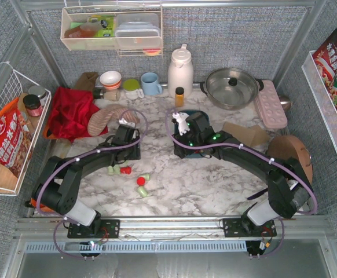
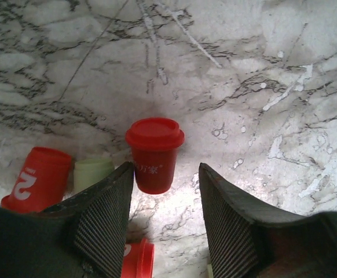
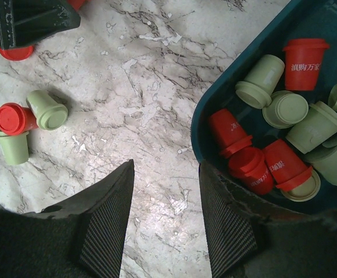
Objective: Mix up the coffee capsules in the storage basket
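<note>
The dark teal storage basket (image 3: pixel 215 92) lies at the right of the right wrist view and holds several red and mint green coffee capsules (image 3: pixel 255 168). In the top view the basket (image 1: pixel 194 113) is mostly hidden under my right arm. My right gripper (image 3: pixel 167 165) is open and empty over bare marble just left of the basket's rim; it also shows in the top view (image 1: pixel 183 145). My left gripper (image 2: pixel 167 169) is open, with an upright red capsule (image 2: pixel 154 153) just beyond its fingertips. A red capsule (image 2: pixel 38 179) and a green capsule (image 2: pixel 92 174) lie to its left. Loose capsules (image 1: pixel 140 180) lie on the table.
A red cloth (image 1: pixel 70 113) and a mitt (image 1: pixel 107 121) lie behind my left gripper (image 1: pixel 124 155). Cups (image 1: pixel 151 84), a white jug (image 1: pixel 180 69), a steel pot (image 1: pixel 232 87) and a pink tray (image 1: pixel 271 104) stand at the back. A white wire basket (image 1: pixel 6 133) hangs on the left wall.
</note>
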